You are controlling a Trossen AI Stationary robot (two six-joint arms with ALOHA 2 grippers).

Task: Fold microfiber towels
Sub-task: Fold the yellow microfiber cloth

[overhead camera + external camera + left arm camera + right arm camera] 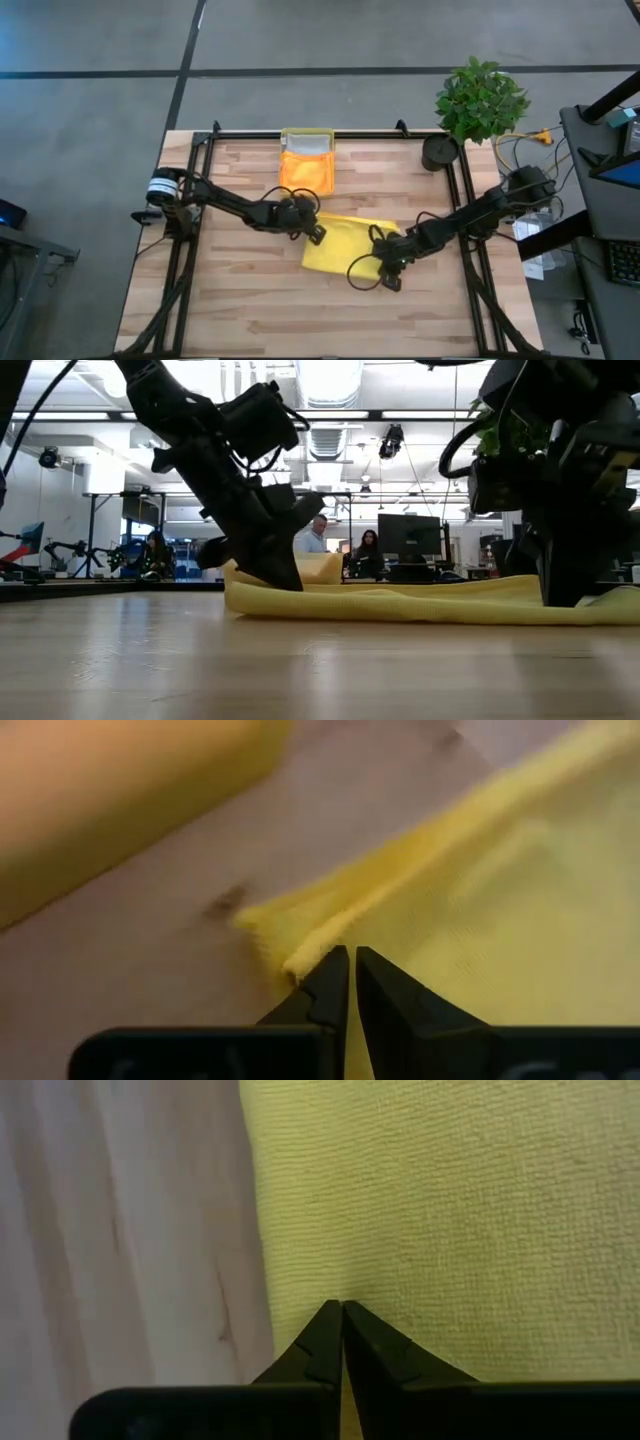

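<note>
Yellow towel (345,250), far edge mostly visible

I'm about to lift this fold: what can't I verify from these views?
- High view: how the left gripper and right gripper meet the bright yellow microfiber towel; their own bodies cover it.
- High view: cloths under the folded orange microfiber towel in the translucent yellow plastic tray.
- Low view: the tray; left arm and towel block it.
- Wrist views: the towel's other corners, cut off.
</note>
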